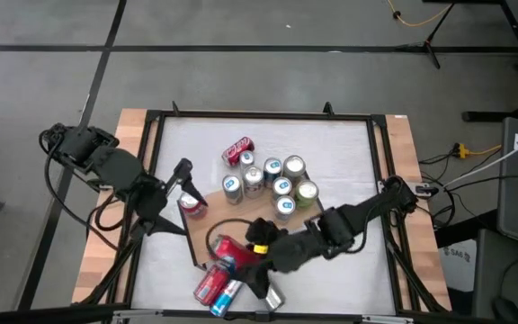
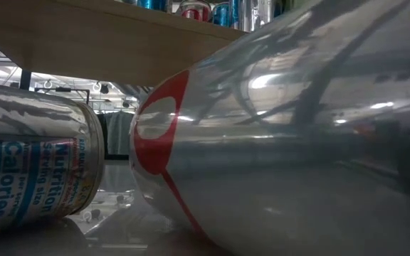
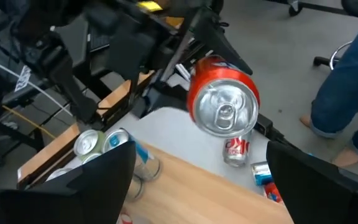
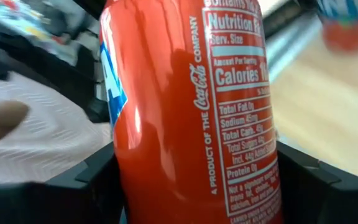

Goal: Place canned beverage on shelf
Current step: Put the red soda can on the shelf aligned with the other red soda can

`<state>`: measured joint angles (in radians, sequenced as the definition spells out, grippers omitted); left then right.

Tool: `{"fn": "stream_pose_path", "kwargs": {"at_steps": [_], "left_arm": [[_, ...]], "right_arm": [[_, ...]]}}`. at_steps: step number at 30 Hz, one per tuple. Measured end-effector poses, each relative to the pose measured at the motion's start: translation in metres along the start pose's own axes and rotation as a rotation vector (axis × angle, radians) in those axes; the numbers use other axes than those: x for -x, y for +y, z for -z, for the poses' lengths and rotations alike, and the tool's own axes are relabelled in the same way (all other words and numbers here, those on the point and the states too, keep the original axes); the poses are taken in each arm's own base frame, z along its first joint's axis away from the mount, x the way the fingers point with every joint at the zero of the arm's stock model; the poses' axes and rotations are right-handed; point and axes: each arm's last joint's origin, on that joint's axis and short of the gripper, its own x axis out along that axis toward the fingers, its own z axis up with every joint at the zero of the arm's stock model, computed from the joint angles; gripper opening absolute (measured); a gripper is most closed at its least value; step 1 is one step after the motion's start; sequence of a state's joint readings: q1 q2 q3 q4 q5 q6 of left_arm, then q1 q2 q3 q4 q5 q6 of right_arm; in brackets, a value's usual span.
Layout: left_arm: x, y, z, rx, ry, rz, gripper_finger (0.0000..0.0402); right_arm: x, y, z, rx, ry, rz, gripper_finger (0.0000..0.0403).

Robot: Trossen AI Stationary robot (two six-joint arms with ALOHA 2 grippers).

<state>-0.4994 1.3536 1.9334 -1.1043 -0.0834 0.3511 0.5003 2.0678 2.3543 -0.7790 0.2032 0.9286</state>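
Your right claw (image 1: 238, 255) is clamped on a red can (image 4: 185, 106) just off the shelf's (image 1: 207, 191) 7 o'clock corner, so that one isn't on the board yet. What's in your way is the cluster (image 1: 275, 182) of upright cans already parked on the shelf from the middle out toward 2 o'clock. The 9 o'clock side isn't clear either, since your left claw (image 3: 201, 155) sits there with its jaws wide apart and nothing between them. A second red can (image 1: 192, 208) stands right at its tips. Off the shelf, one red can (image 1: 237, 150) lies on its side at about 11 o'clock, and a few loose cans (image 1: 216, 288) are piled at the table's (image 1: 349, 148) 6 o'clock edge. Two of those are pressed right up against the low camera, a silver one (image 2: 276, 156) and one showing its nutrition label (image 2: 34, 171), under the shelf board. The tabletop is white with a black rim, and wood shows at both sides. The floor (image 1: 241, 54) around it is grey with cables, and a person in jeans (image 3: 347, 81) stands nearby.
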Motion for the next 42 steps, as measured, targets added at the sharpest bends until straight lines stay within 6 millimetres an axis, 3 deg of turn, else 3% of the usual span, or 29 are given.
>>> {"fn": "stream_pose_path", "kwargs": {"at_steps": [7, 14, 31, 42], "left_arm": [[-0.009, -0.009, -0.004, -0.022, 0.008, 0.038, 0.0351], [-0.014, -0.010, -0.004, -0.026, 0.021, 0.033, 0.0351], [-0.016, -0.010, -0.014, -0.067, -0.068, 0.023, 0.0351], [-0.030, -0.016, -0.021, -0.157, -0.090, 0.027, 0.0351]], "right_arm": [[-0.004, -0.004, -0.031, 0.074, -0.054, -0.164, 0.0296], [-0.005, -0.011, -0.045, 0.067, -0.006, -0.252, 0.0296], [-0.004, -0.010, -0.054, 0.022, 0.011, -0.354, 0.0296], [-0.003, -0.006, -0.058, -0.100, -0.009, -0.400, 0.0296]]}}
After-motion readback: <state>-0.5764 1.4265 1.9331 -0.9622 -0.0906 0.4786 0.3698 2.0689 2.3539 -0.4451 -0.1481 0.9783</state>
